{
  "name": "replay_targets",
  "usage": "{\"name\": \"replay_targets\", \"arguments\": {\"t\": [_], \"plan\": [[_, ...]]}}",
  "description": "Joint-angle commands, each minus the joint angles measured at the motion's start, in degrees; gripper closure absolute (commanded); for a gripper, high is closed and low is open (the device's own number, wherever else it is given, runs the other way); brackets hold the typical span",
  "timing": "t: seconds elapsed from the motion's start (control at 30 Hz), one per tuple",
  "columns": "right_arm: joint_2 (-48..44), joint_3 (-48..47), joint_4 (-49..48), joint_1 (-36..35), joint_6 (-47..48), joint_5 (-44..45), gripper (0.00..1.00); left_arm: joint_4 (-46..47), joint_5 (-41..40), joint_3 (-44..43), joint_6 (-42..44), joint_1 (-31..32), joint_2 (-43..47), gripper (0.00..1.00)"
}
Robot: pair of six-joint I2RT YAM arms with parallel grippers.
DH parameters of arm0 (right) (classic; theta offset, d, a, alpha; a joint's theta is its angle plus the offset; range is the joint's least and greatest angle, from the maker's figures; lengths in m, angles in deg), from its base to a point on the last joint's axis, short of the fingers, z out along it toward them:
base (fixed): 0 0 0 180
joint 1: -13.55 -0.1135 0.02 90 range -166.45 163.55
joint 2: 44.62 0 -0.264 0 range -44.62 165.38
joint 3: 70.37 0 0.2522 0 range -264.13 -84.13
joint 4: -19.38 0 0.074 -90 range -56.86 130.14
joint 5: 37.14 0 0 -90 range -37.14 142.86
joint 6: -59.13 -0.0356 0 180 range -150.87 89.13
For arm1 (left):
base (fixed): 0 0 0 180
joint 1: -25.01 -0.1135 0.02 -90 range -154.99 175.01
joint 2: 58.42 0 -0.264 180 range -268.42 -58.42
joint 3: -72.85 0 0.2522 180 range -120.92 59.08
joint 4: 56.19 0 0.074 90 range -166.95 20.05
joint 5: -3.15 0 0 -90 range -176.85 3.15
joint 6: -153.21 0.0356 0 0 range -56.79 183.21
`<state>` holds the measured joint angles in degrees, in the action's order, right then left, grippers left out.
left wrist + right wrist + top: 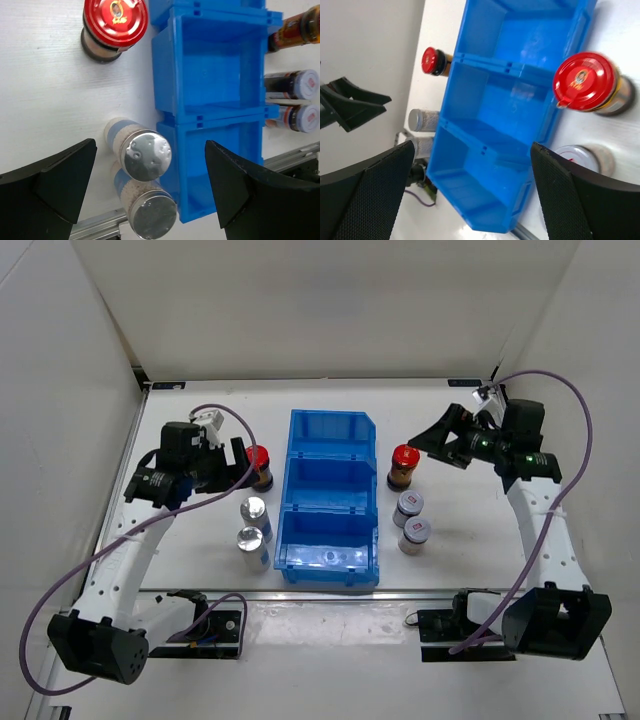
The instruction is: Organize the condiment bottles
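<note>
Plainly, no sorting done yet. Six bottles upright on the table (320, 398), three along each long side of the blue bin (332, 422), none in any compartment. Toward the left edge: the left red-capped bottle (258, 466) farthest back, then two silver-capped bottles (254, 512) closer to the near edge. Toward the right edge: the right red-capped bottle (404, 465), then two grey-lidded bottles (408, 508) nearer the front.

Left gripper (242, 465) spread wide and holding nothing, just beside the left red-capped bottle on its left-edge side in the overhead view. From its own wrist, though, framing the two silver caps between the fingers, with the red cap farther off to one side. Right gripper (428, 435) likewise released and empty, just past the right red-capped bottle toward the far right corner. From its wrist, red cap off to the right of the gap, not centred.

Judged for the coming grasp: long axes all vertical, so a sideways pinch around a body. Left arm nearer the left three, right arm nearer the right three. Probably a sideways shift and a descent first.

Hard to make out: contact or a sliver of space between the two silver-capped bottles. One grey lid partly behind a finger in the right wrist view, the other mostly hidden behind the same finger. Labels too small to read.
</note>
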<state>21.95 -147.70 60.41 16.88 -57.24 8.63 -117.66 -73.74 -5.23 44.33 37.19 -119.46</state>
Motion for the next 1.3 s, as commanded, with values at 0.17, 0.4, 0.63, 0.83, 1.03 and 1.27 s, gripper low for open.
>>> {"name": "replay_targets", "arguments": {"t": [0.17, 0.4, 0.63, 0.83, 1.03, 1.27], "plan": [[-0.7, -2.5, 4.6, -0.1, 2.1, 9.4, 0.01, 1.8, -3.3, 5.0, 0.7, 0.1, 2.5, 0.00], [-6.1, 7.9, -12.8, 5.8, -7.5, 2.6, 0.01, 2.4, -3.3, 5.0, 0.7, 0.1, 2.5, 0.00], [7.8, -10.4, 12.9, -4.2, 12.0, 31.8, 0.01, 2.9, -3.3, 6.2, 0.7, 0.7, 3.6, 0.00], [15.3, -17.5, 15.5, -12.2, 19.0, 42.4, 0.01, 2.9, -3.3, 6.2, 0.7, 0.7, 3.6, 0.00], [22.3, -20.0, 18.7, -20.5, 22.0, 51.8, 0.01, 2.4, -3.8, 6.2, 0.7, 0.7, 3.6, 0.00], [26.9, -20.0, 16.0, -21.8, 22.5, 51.8, 0.01, 1.8, -3.8, 6.2, 1.2, 0.7, 3.6, 0.00]]}}
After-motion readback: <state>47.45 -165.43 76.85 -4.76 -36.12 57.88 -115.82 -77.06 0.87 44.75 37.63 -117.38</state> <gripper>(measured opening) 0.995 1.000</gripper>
